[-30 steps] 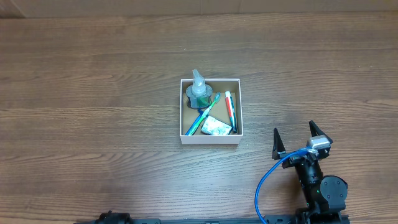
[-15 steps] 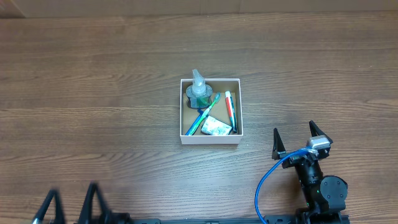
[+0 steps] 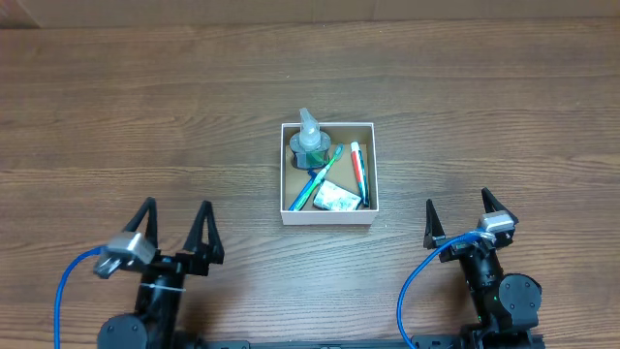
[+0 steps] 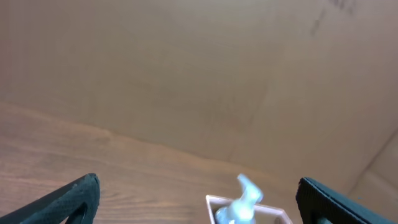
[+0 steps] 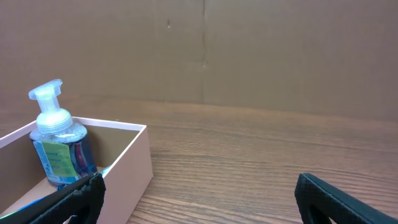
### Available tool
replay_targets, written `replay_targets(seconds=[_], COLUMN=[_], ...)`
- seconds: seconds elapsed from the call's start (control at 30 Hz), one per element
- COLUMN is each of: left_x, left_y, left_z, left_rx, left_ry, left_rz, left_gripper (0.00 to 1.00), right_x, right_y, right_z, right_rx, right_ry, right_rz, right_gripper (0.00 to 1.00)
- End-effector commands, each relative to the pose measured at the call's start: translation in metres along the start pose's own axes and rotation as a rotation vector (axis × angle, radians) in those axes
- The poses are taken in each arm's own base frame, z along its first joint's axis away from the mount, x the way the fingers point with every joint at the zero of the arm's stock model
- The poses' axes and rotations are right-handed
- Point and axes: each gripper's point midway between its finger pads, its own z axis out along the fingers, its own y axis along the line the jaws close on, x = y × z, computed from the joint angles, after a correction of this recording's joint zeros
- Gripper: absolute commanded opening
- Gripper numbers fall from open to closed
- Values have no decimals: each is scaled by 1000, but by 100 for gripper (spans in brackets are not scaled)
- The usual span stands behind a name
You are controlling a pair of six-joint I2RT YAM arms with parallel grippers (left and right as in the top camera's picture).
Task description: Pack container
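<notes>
The container [image 3: 328, 220] is a small square white box with a brown inside, at the table's middle. In it are a clear pump bottle [image 3: 310, 142], a blue-green toothbrush [image 3: 318, 178], a red and white tube [image 3: 357, 170] and a small packet [image 3: 335, 199]. My left gripper [image 3: 176, 220] is open and empty near the front left, well apart from the box. My right gripper [image 3: 460, 211] is open and empty at the front right, just right of the box. The box [image 5: 140, 163] and bottle [image 5: 56, 140] show in the right wrist view, and the bottle, blurred, in the left wrist view [image 4: 242, 202].
A brown cardboard wall [image 5: 249, 50] stands behind the table's far edge. The wooden table [image 3: 145, 116] spreads wide around the box. Blue cables [image 3: 412, 291] loop at both arm bases.
My left arm has come up into the overhead view from the bottom edge, its open fingers now standing at the front left. The right arm and the box have not moved.
</notes>
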Motion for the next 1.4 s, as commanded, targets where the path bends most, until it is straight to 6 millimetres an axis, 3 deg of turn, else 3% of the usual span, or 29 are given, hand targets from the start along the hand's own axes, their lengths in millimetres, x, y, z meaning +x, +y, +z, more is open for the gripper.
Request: replay_targets(seconds=[0.0,0.3,0.63,0.9,1.07,1.37], left_x=[18,70,106,105,92,89], left_y=[0,22,39,49,80,86], left_z=[3,11,12,12,9,7], left_rx=[40,26,23,-35,-249,-290], left_ry=[32,129,201,199,151,127], left_rz=[146,383,534,523,339,262], left_gripper=[100,100,100,100,100,100], right_x=[1,1,1,1,1,1], right_y=[0,0,0,0,0,0], right_z=[0,0,0,0,0,0], right_rx=[-2,-2,-2,-2,-1,-2], right_ry=[-6,-6,-6,-6,-6,-6], right_rz=[-4,-4,-4,-4,-4,-4], right_gripper=[100,100,100,100,100,100])
